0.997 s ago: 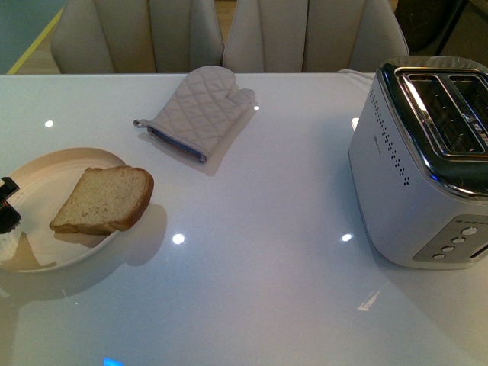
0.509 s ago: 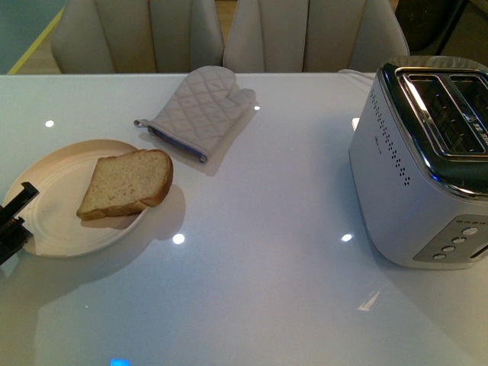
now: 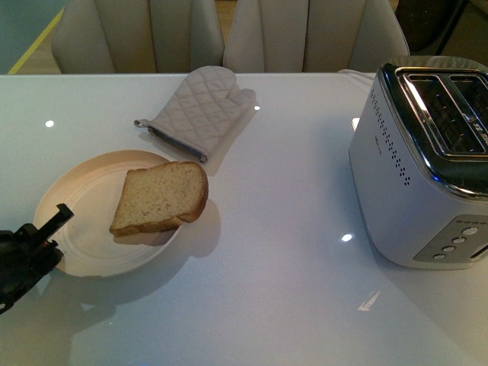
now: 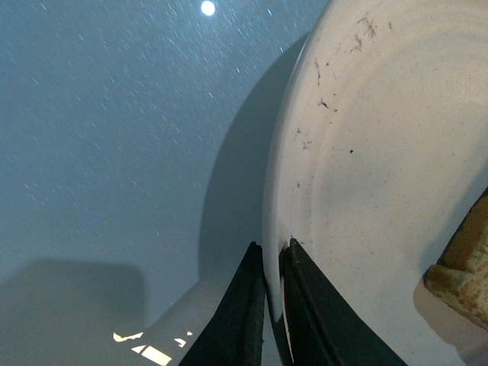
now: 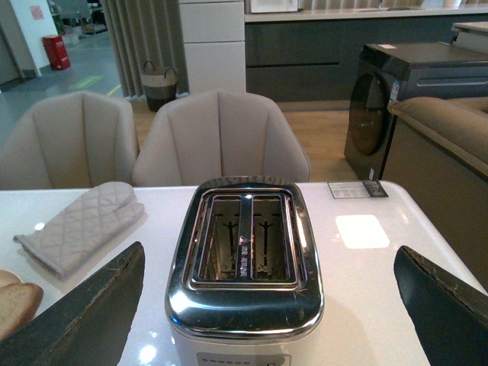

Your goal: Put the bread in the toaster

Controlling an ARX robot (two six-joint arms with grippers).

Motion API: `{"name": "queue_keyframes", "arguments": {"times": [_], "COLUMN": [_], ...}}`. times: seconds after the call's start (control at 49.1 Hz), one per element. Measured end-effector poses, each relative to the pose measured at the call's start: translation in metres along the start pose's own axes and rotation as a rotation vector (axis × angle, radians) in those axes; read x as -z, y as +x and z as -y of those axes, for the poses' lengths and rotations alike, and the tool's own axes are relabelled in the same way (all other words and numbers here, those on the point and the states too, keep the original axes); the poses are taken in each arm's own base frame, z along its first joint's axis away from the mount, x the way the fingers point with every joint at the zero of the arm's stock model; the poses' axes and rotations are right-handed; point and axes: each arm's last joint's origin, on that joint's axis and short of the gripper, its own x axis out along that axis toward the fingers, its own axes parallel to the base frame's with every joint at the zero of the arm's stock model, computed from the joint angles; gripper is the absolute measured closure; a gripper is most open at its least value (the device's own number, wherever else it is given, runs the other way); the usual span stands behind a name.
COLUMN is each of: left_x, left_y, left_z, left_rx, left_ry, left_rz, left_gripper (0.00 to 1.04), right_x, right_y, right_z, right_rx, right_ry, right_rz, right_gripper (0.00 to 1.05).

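A round cream plate (image 3: 80,194) sits on the left part of the white counter (image 3: 274,267) and carries the bread (image 3: 160,198), a single slice lying flat with its rounded crust end reaching past the plate's rim on the side toward the toaster (image 3: 412,175). The toaster stands upright near the counter's right edge, well apart from the plate, and the right wrist view shows both of its slots (image 5: 240,240) open and holding nothing. A quilted oven mitt (image 3: 202,107) lies flat just behind the plate, toward the counter's far edge, where two pale chairs (image 3: 137,34) are drawn up. Between plate and toaster the glossy surface is bare, with only ceiling light reflections on it. The left gripper (image 3: 55,225) comes in low from the near left corner, its arm close to the counter, and its black fingers (image 4: 244,305) are drawn narrow, pinching the plate's rim on the side away from the bread; a corner of the slice (image 4: 461,267) shows in that view. The right gripper (image 5: 268,250) hangs above the counter in front of the toaster and faces it, its fingers (image 5: 91,305) spread wide, holding nothing
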Motion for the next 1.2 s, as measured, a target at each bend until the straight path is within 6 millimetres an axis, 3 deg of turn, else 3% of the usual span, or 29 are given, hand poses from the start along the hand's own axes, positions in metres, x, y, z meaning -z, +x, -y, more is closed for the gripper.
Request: {"name": "queue_keyframes", "arguments": {"times": [0.305, 0.57, 0.733, 0.896, 0.997, 1.201], "left_x": [0.025, 0.03, 0.016, -0.018, -0.034, -0.057], "left_y": [-0.004, -0.008, -0.022, -0.056, -0.08, -0.15], "left_z": [0.023, 0.025, 0.017, 0.015, 0.019, 0.041], "left_rx": [0.043, 0.037, 0.035, 0.074, 0.125, 0.259], "left_ry": [0.029, 0.034, -0.012, -0.047, -0.045, 0.037], "left_rz": [-0.056, -0.061, -0.006, 0.147, 0.232, 0.487], "left_gripper": [0.99, 0.53, 0.28, 0.06, 0.07, 0.07], "right_x": [0.0, 0.0, 0.0, 0.0, 0.0, 0.0], "right_y": [0.0, 0.0, 0.0, 0.0, 0.0, 0.0], "right_z": [0.0, 0.0, 0.0, 0.0, 0.0, 0.0], "right_rx": [0.0, 0.0, 0.0, 0.0, 0.0, 0.0], "right_ry": [0.0, 0.0, 0.0, 0.0, 0.0, 0.0], "right_rz": [0.0, 0.0, 0.0, 0.0, 0.0, 0.0], "right_gripper": [0.09, 0.09, 0.09, 0.09, 0.09, 0.09]}}
